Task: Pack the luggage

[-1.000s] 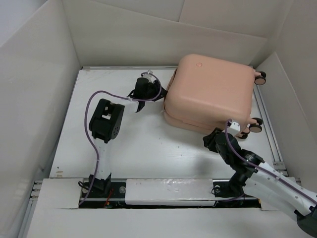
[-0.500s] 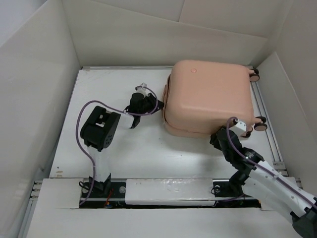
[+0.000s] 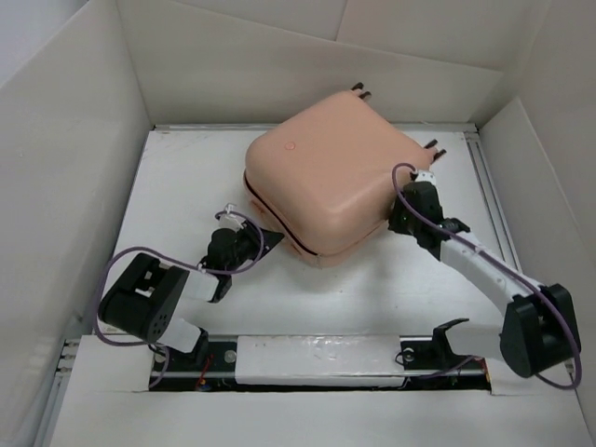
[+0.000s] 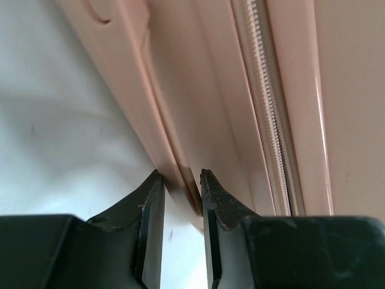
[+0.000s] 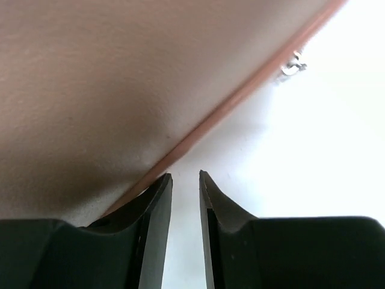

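Looking down from the top camera, I see the large peach-pink hard-shell suitcase (image 3: 326, 177) lying shut on the white worktop (image 3: 186, 177), set toward the far middle and turned on the diagonal, its small wheels at the far right. My left arm is folded low, its forearm running out to the case's near-left edge, where the left hand (image 3: 267, 236) is at the carry handle. My right arm reaches up the right side, with the right hand (image 3: 399, 222) against the near-right flank.

On the left wrist camera, the fingers stand only narrowly apart, and the case's carry handle runs down between them, with the zip teeth (image 4: 264, 120) further right. I cannot tell whether the pads actually bite on it.

On the right wrist camera, the fingers are slightly apart with nothing between them. They point at the seam where shell meets worktop, and a small metal zip pull (image 5: 293, 65) is further along.

I judge the step to be turning and dragging the case by its handle. To do it well, I'd make sure the left hand is firmly on the handle, brace the flank with the right, and move slowly so the smooth shell doesn't skate away.
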{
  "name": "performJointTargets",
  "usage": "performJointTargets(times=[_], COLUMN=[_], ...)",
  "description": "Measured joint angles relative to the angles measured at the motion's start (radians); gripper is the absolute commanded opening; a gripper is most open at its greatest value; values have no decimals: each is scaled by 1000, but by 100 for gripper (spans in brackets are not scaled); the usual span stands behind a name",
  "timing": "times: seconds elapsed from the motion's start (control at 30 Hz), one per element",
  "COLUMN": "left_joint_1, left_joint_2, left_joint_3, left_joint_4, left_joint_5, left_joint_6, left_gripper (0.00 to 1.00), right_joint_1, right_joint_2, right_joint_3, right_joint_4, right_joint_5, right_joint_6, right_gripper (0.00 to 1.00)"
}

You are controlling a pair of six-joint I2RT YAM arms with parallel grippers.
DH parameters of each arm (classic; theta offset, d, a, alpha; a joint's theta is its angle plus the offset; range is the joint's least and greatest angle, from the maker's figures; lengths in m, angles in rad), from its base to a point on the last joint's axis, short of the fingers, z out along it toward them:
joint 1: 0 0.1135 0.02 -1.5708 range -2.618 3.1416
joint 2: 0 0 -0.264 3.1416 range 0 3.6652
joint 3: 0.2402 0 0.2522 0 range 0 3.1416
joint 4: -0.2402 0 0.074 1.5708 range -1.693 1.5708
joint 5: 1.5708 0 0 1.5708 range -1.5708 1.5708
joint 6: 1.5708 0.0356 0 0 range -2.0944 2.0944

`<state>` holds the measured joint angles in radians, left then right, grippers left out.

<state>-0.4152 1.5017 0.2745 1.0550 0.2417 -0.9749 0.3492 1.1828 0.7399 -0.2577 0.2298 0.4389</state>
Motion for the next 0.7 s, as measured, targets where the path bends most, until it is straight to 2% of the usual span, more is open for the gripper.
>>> performJointTargets(times=[0.07,0.17,0.27,0.33,0.37,0.47,0.5,0.57,0.7], left_joint_1=[-6,-19,-39,-61,-79,-175,-217,-290,-343], left_joint_2=[-55,-130,-183,-204,-212,-222,-221,-204,-130], left_joint_3=[-38,-68,-72,-72,-71,-52,-36,-9,10], left_joint_4=[-21,-79,-142,-171,-183,-221,-243,-270,-200], left_joint_5=[-6,-12,-27,-53,-71,-158,-189,-227,-229], left_joint_6=[-8,-8,-6,-5,-6,-4,-3,-10,-60], left_gripper=[0,0,0,0,0,0,0,0,0], right_joint_1=[-14,-14,32,108,166,311,357,435,587], right_joint_2=[71,69,-51,-220,-331,-603,-657,-676,-579], right_joint_3=[69,130,123,51,-7,-197,-248,-315,-344], right_joint_4=[2,-3,5,32,46,103,109,106,77], right_joint_5=[-28,-36,-31,-43,-61,-126,-139,-149,-96], right_joint_6=[-39,-74,-82,-72,-61,-28,-17,4,37], right_gripper=[37,42,43,43,32,16,8,8,51])
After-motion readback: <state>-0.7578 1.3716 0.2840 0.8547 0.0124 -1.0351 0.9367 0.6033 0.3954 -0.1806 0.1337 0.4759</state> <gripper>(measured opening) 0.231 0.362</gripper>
